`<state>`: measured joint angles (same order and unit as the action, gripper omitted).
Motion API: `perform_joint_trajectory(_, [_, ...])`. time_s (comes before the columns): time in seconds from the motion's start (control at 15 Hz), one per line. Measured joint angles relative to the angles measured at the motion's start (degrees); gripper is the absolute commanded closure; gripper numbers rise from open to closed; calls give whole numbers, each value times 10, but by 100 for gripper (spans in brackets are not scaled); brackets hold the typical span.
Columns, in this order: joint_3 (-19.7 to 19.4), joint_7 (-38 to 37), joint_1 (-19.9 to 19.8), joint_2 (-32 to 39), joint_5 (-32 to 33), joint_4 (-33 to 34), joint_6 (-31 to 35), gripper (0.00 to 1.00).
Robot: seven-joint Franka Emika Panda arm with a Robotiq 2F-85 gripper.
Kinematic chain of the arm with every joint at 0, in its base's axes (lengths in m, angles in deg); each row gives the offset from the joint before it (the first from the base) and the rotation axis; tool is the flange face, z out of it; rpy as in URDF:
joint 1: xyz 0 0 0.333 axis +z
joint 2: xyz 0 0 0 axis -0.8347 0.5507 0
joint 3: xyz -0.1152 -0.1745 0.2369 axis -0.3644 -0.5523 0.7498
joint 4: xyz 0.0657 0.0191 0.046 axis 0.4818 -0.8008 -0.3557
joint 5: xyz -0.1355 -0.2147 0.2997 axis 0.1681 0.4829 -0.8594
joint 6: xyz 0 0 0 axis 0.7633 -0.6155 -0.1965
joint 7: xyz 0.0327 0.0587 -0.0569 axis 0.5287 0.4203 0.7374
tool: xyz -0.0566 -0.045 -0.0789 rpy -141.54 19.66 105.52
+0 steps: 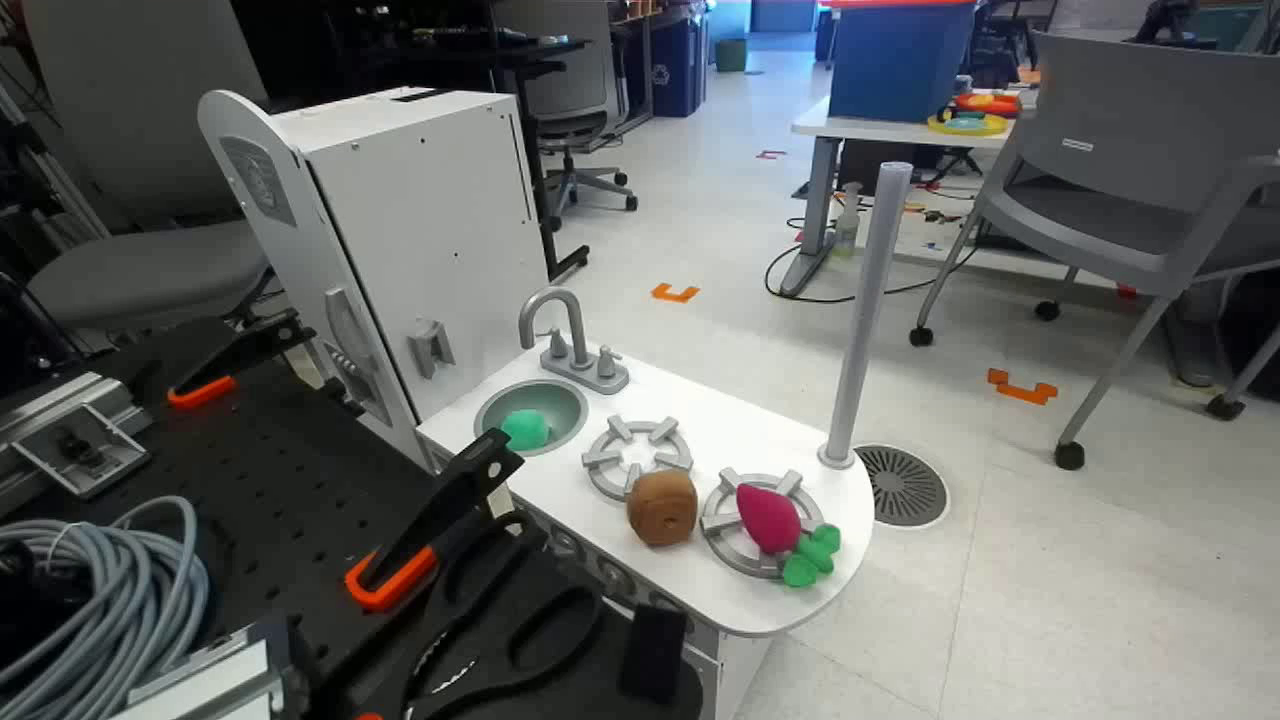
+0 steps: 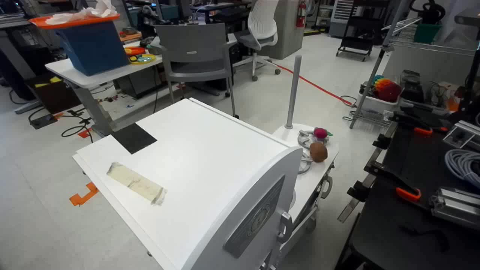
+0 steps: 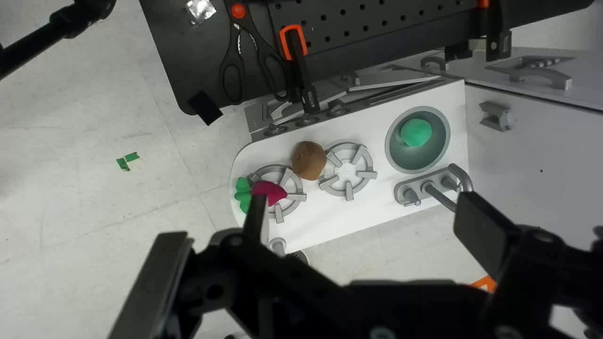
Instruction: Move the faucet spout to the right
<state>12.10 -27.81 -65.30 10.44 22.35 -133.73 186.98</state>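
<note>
The faucet spout point(image 1: 577, 328) is a silver-grey arched tube on a base with two short side handles, at the back of the white toy counter. In that exterior view its arch leans toward the white cabinet, with its tip near the far edge of the sink point(image 1: 484, 412). In the wrist view the spout point(image 3: 439, 196) lies at the right, partly hidden by the right fingertip. The other exterior view does not show it, as the cabinet blocks it. My gripper point(image 3: 365, 219) is open and empty, its fingers wide apart above the counter. It shows in neither exterior view.
A green toy point(image 1: 526, 430) lies in the sink. A brown toy point(image 1: 662, 508) and a magenta toy point(image 1: 768, 518) lie by the burners. A grey pole point(image 1: 868, 315) stands at the counter's end. The tall cabinet point(image 1: 430, 220) borders the sink side; a black table point(image 1: 260, 500) borders the front.
</note>
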Motion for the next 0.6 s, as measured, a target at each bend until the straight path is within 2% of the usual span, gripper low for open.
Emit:
perform_joint_trajectory(0.4, [2,-1,-1,2,-2,0,0,0])
perform_joint_trajectory(0.6, [24,-19,5,44,-11,20,1,0])
